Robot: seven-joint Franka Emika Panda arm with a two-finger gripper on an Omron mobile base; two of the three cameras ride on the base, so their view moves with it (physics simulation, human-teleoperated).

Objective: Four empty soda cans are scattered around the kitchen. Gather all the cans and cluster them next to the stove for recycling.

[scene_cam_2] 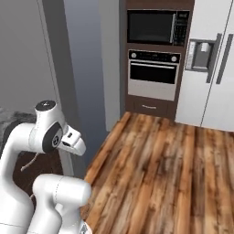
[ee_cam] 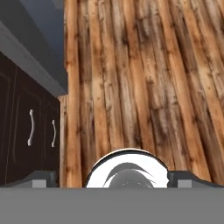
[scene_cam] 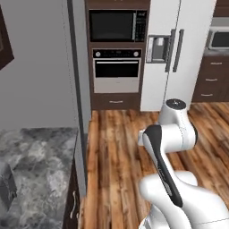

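The soda cans and the stove are out of view. My gripper (ee_cam: 113, 178) points down at the wooden floor (ee_cam: 144, 78), and its two dark fingertips (ee_cam: 43, 177) stand far apart at the bottom of the hand view. It is open and there is no can between them. In both base views the white arm (scene_cam: 172, 134) is folded up close above the base.
A grey marble counter (scene_cam: 40, 165) lies at the left, with dark cabinet doors (ee_cam: 30, 127) below it. Ahead are a built-in microwave (scene_cam: 117, 25), a wall oven (scene_cam: 116, 69) and a white fridge (scene_cam: 179, 53). Open wooden floor (scene_cam_2: 155, 169) stretches towards them.
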